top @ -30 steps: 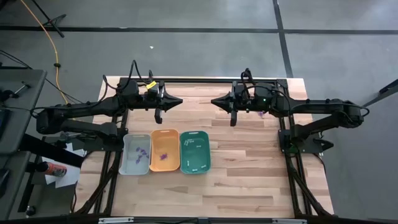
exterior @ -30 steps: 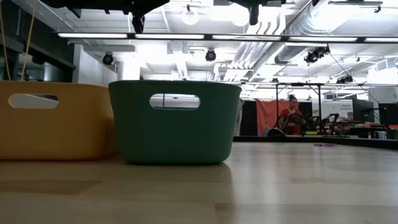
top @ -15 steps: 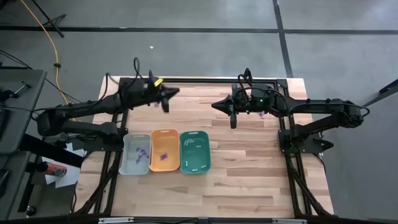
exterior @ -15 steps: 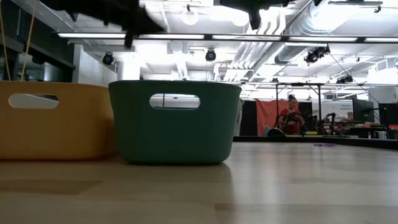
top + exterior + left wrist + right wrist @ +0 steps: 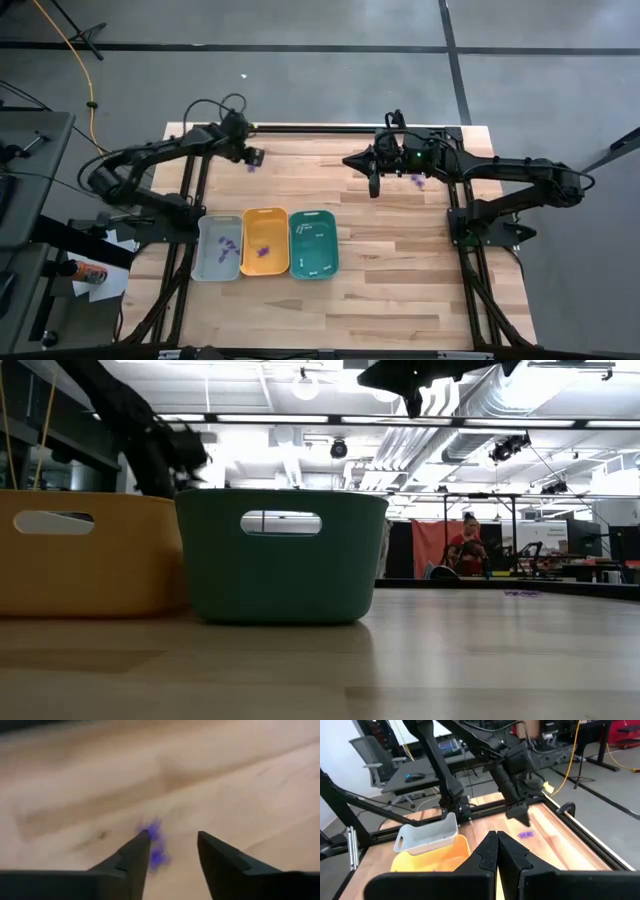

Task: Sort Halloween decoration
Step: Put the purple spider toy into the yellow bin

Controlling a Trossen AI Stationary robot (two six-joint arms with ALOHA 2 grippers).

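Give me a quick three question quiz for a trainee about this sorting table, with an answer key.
1. True or false: the left gripper is open over a purple piece on the table.
2. Which tray sits between the other two? A grey tray, B orange tray, C teal tray.
3. Fill in: the right gripper is ____.

Key:
1. True
2. B
3. shut

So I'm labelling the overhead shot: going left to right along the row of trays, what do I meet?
Grey rectangular tray holding purple pieces → orange rectangular tray holding purple pieces → teal rectangular tray holding white stick-like pieces.
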